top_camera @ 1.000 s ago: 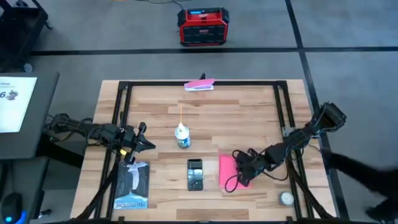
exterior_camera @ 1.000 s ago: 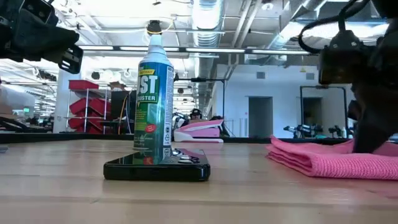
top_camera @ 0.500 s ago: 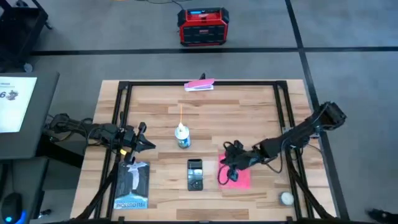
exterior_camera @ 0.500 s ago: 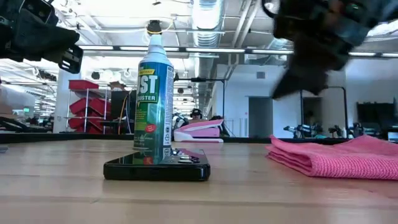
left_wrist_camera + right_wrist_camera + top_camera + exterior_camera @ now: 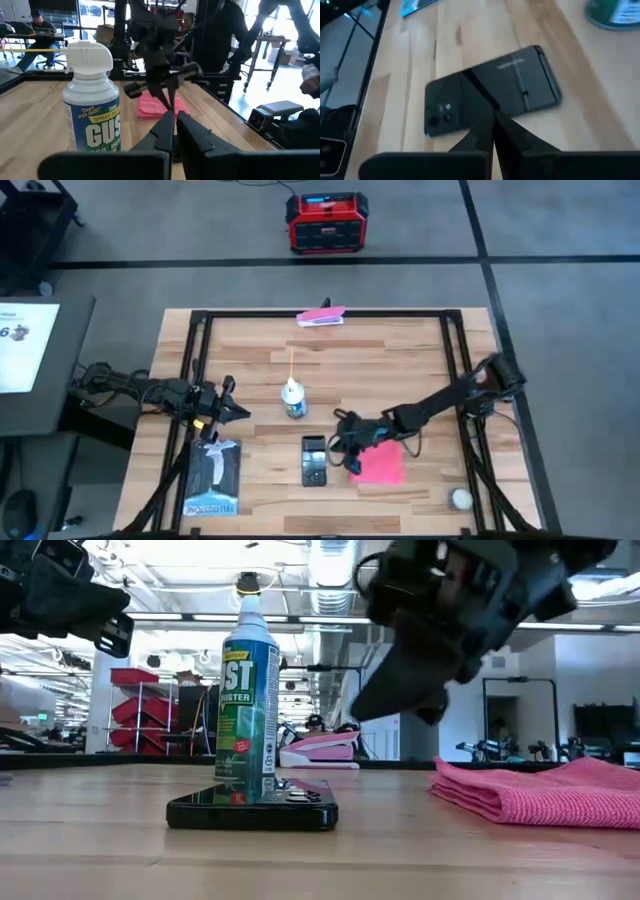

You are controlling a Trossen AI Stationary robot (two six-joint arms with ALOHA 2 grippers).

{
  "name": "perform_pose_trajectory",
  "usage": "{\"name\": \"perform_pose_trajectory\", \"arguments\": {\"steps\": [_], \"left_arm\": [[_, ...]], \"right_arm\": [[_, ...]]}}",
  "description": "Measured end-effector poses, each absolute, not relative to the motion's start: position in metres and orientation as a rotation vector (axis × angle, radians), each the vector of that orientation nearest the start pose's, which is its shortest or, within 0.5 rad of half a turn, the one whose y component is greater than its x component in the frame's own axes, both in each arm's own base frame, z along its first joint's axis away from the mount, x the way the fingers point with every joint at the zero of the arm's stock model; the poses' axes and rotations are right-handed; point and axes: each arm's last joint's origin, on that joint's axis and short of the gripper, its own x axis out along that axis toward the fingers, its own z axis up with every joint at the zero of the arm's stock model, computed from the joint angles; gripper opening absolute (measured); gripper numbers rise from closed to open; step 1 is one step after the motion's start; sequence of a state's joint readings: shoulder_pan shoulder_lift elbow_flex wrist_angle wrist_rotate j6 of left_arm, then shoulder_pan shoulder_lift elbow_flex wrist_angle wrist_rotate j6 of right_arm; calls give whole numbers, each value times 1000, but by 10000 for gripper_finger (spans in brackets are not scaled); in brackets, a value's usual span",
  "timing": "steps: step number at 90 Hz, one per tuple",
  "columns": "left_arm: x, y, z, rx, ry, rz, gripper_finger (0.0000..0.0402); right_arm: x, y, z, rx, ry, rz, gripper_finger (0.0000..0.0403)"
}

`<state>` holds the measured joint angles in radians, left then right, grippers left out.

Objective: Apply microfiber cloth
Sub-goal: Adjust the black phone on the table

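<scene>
Printed on the spray can (image 5: 92, 117): "Dust with Gus!", "SPRAY ANY", "GUS"; in the low view, "ST" over "USTER". Marked "6" on the white sheet (image 5: 25, 347) left of the table. Unreadable lettering on the book (image 5: 212, 477) cover.

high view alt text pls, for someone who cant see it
The right gripper hovers between a black phone and the pink microfiber cloth on a wooden table. The left gripper waits near a spray can, above a booklet.
</scene>
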<state>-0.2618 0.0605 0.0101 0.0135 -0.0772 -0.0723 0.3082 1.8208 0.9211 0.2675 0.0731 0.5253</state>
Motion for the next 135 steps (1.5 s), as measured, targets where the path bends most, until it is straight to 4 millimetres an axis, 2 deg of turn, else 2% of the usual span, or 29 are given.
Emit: {"name": "perform_pose_trajectory", "arguments": {"steps": [15,25,33,44,71,103,123,135], "left_arm": [[98,-24,164,-38,37,-174,0],[98,-23,164,-31,35,-147,0],[98,-22,164,-28,33,-135,0],[98,-22,164,-36,32,-124,0],[98,-22,164,-64,32,-116,0],[98,-21,164,-74,32,-101,0],[98,-20,165,-80,29,-81,0],[99,-19,165,-94,28,-63,0]], "right_arm": [[370,109,148,360,643,58,0],[385,106,140,331,689,27,0],[394,102,131,320,729,-2,0],[401,99,135,299,742,-50,0],[393,101,129,266,867,-131,0],[393,108,130,266,833,-146,0],[402,121,155,301,695,-53,0],[401,129,147,310,735,-20,0]]}}
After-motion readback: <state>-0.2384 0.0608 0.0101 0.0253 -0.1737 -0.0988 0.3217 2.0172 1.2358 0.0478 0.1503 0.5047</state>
